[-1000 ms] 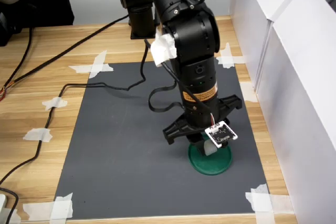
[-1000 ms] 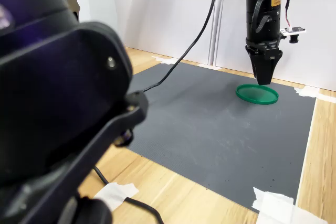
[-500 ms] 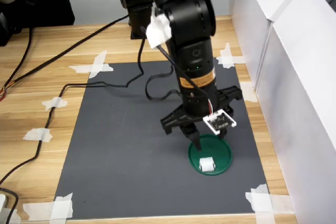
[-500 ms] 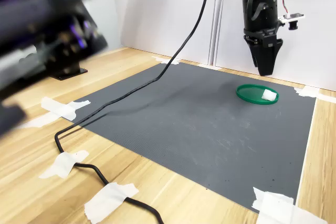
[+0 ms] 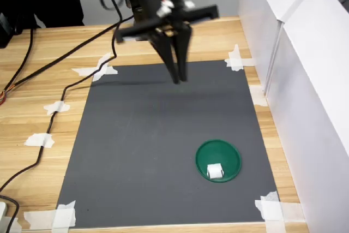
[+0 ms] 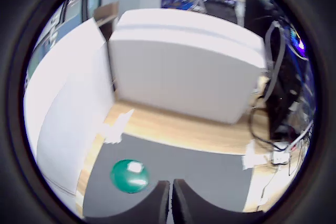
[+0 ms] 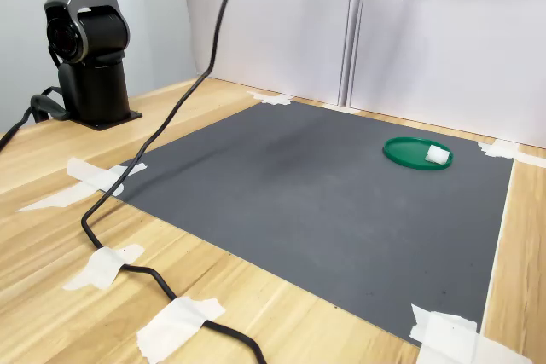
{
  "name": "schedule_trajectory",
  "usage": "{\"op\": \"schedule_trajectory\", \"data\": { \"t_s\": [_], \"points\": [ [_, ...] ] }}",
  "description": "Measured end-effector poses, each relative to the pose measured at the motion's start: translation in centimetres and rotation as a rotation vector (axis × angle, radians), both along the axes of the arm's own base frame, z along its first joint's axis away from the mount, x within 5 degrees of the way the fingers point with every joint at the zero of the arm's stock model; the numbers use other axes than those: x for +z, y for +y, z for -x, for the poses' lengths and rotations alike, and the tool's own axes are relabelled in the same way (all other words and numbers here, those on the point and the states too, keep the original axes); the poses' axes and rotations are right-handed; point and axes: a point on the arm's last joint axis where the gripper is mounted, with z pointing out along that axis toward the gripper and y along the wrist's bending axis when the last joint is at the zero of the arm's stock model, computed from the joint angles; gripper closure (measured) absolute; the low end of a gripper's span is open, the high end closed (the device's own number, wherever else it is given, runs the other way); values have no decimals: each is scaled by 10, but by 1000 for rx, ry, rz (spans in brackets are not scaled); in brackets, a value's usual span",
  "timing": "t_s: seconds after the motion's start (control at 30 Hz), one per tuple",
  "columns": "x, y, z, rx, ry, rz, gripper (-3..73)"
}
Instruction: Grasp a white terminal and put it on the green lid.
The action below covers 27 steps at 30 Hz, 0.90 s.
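Note:
The white terminal [image 5: 215, 171] lies on the green lid [image 5: 218, 156], near the lid's front rim in the first exterior view. Nothing holds it. Both also show in the second exterior view, the terminal [image 7: 438, 154] on the right part of the lid [image 7: 411, 152]. My gripper [image 5: 177, 77] hangs high over the far part of the grey mat, well away from the lid, fingers pressed together with nothing between them. In the wrist view the fingertips [image 6: 164, 203] almost touch, and the lid [image 6: 126, 178] with the terminal [image 6: 135, 167] lies far below.
The grey mat [image 5: 136, 145] is taped to a wooden table. White panels [image 5: 305, 80] wall off the first exterior view's right. A black cable [image 7: 128, 236] snakes over the table's edge of the mat. The arm's base [image 7: 85, 49] stands at the second exterior view's left.
The arm has risen from the lid and swung toward the far side of the mat. The white terminal stays on the green lid.

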Motion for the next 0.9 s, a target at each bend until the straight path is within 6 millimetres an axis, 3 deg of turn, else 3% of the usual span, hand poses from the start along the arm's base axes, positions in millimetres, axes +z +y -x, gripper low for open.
{"op": "schedule_trajectory", "data": {
  "t_s": [0.2, 0.37, 0.5, 0.67, 0.9],
  "points": [
    [-2, -51, 72, -184, -211, -9, 708],
    [-41, -58, 132, -232, -267, -8, 709],
    [-76, -57, 168, -238, -328, -13, 711],
    [-109, -55, 200, -240, -387, -19, 711],
    [-137, -54, 221, -241, -438, -27, 711]
  ]
}}
